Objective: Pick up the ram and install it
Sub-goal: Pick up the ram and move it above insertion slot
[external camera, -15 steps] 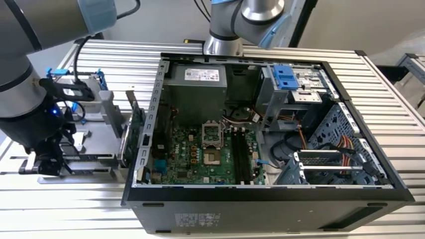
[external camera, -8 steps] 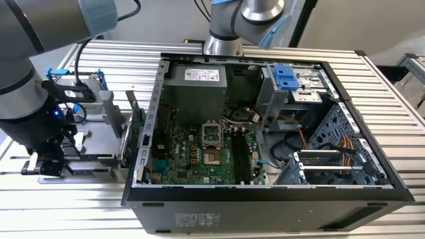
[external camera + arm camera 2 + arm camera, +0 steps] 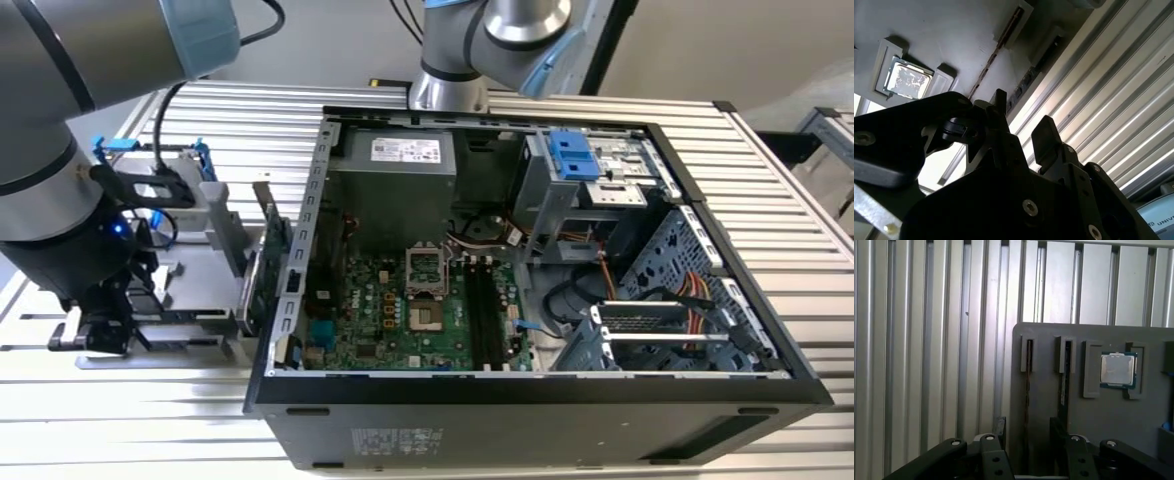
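In the first wrist view the ram point(image 3: 1028, 385) stands edge-on in a slot of the grey holder plate point(image 3: 1049, 340). My gripper point(image 3: 1028, 432) is open, with one black finger on each side of that stick and not touching it. A second thin stick point(image 3: 1066, 380) sits in the neighbouring slot. In the second wrist view the ram point(image 3: 996, 50) is a thin brown line running away from the open gripper point(image 3: 1021, 112). In the exterior view the gripper point(image 3: 100, 335) hangs low over the grey holder point(image 3: 200, 290), at that view's left of the open computer case point(image 3: 534, 390).
A processor chip point(image 3: 1118, 369) lies in a recess of the holder. Inside the case, the motherboard point(image 3: 387, 320) has long black memory slots point(image 3: 481, 315). A green card point(image 3: 274, 255) stands upright against the case's outer wall. Ribbed aluminium table point(image 3: 801, 250) surrounds everything.
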`<state>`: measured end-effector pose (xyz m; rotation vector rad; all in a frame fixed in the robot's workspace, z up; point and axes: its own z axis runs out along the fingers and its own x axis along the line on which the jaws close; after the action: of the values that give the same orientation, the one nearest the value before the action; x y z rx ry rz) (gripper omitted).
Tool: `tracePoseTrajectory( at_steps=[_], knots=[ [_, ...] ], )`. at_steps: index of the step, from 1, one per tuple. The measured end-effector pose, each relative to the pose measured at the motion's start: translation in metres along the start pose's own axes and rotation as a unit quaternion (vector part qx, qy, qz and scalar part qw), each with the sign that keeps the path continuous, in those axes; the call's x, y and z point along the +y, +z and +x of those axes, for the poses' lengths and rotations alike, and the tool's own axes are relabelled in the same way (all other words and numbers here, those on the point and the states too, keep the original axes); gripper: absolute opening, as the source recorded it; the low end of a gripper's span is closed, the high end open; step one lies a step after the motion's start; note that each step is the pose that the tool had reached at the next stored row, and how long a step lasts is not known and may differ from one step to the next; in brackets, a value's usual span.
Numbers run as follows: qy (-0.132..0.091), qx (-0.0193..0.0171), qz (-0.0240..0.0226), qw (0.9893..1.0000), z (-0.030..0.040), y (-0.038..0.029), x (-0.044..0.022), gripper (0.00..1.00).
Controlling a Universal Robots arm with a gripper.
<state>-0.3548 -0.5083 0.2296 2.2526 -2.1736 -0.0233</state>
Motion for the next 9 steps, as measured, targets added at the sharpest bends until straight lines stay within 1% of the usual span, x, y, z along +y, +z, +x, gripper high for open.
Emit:
tracePoseTrajectory(
  at_steps=[8, 9],
  knots=[
    [0.0, 0.0, 0.0002, 1.0, -0.0014, 0.0052, -0.0001, 1.0],
    [0.0, 0.0, 0.0002, 1.0, -0.0017, 0.007, -0.0002, 1.0]
  ],
)
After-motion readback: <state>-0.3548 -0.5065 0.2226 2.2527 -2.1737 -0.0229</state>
